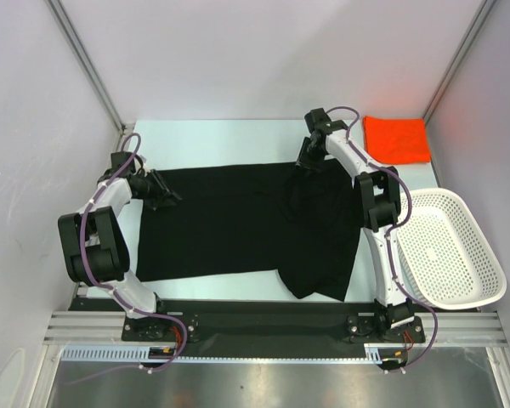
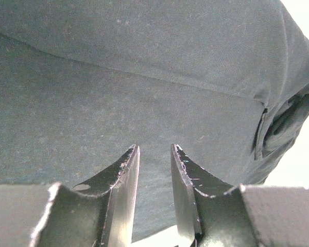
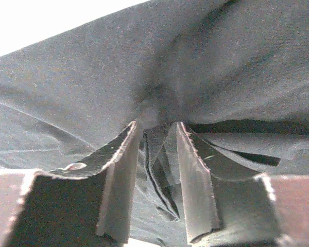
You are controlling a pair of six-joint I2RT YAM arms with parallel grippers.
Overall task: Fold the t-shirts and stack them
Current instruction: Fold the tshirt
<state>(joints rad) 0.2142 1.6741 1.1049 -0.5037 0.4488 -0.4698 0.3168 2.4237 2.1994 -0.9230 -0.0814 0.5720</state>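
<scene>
Black t-shirt (image 1: pixel 238 221) lies spread across the middle of the bench (image 1: pixel 221 136), and its near hem runs along the lower part of the top view. At lower centre-right one section is doubled over and hangs nearer than the rest, so it is not flat there. White mesh basket (image 1: pixel 450 246) sits at the right edge, just beside the shirt and not touching it as far as I can see.

Left hand (image 2: pixel 153 149) is at the shirt's left edge, mid-left of the top view. Its fingers (image 2: pixel 124 177) stand a narrow gap apart with dark cloth filling the wrist view past them. No cloth is caught between them.

Right hand (image 3: pixel 155 126) is farther back, on the shirt's far edge at upper centre-right. It is closing on a bunched fold of the black cloth. Layers are wadded between the fingers and wrinkles radiate from the tips.

Orange-red t-shirt (image 1: pixel 397 138) is farthest, in the upper-right corner. It is a neat folded square, well apart from the black one.

Handling, as a judgement: the cloth is light, limp and not fragile, so it will sag and drag rather than hold its shape. It is best taken at edges or corners, one per hand, and kept taut. The mid-cloth pinch may pull up extra layers.
</scene>
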